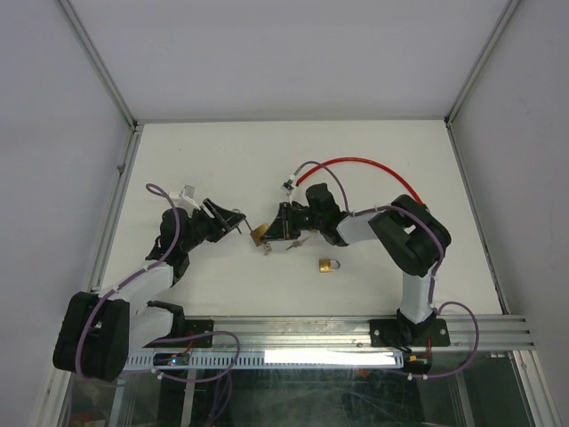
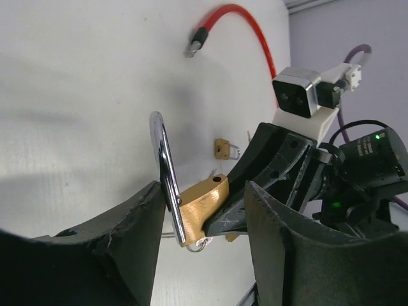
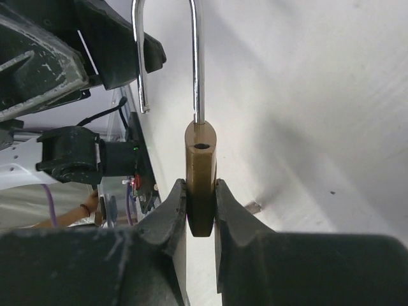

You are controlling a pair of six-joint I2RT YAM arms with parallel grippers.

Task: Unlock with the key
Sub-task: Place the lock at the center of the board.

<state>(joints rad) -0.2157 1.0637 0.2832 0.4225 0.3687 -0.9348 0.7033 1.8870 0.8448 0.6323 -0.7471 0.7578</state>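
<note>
Centring the shackle [image 2: 164,167] in the half-spread left end effector [image 2: 203,194] before squeezing matters; right end effector [image 3: 201,213] pinches the brass padlock [image 3: 201,182] body above the worktop [image 1: 222,160], between the arms.

Brass padlock [image 3: 202,185] held aloft, its steel shackle [image 3: 194,57] open (one leg clear of its hole)

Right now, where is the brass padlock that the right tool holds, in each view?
Top external: padlock at centre, between the two arms.
Left wrist: padlock at lower centre, shackle pointing up.
Right wrist: padlock at centre, shackle reaching the top edge.
Shared landmark: the right tool, clamped on the padlock's brass body in all three.
</note>
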